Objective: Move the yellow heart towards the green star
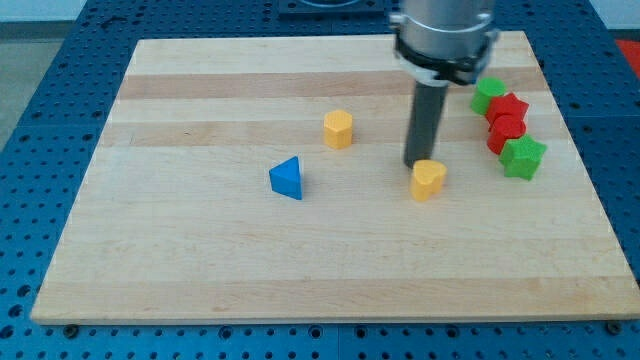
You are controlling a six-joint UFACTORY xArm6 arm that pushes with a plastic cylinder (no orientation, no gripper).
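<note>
Single camera view of the wooden worktop (200,250) on a blue perforated base (40,100). Our arm carries no claw, so there is nothing to report as open, closed or gripping; it ends in a straight dark rod beneath a grey cylindrical housing (443,35). My tip (416,165) rests at the upper-left edge of the yellow heart (428,180), touching it or very nearly so; we cannot tell which. The yellow heart lies right of the worktop's centre, with the green star (522,157) to its right and slightly higher, the two apart with bare wood between them.

At the view's right a column of blocks runs along the worktop's edge: a green block (488,95) at the top, whose shape we cannot make out, then two red blocks (509,106) (506,132) touching one another, then the green star at the bottom, touching the lower red block. The housing hides the worktop's top edge just left of this column.

A yellow hexagonal block (338,129) stands near the worktop's centre, well left of my tip. A blue triangular block (287,179) lies below and to the left of it, apart from every other block
</note>
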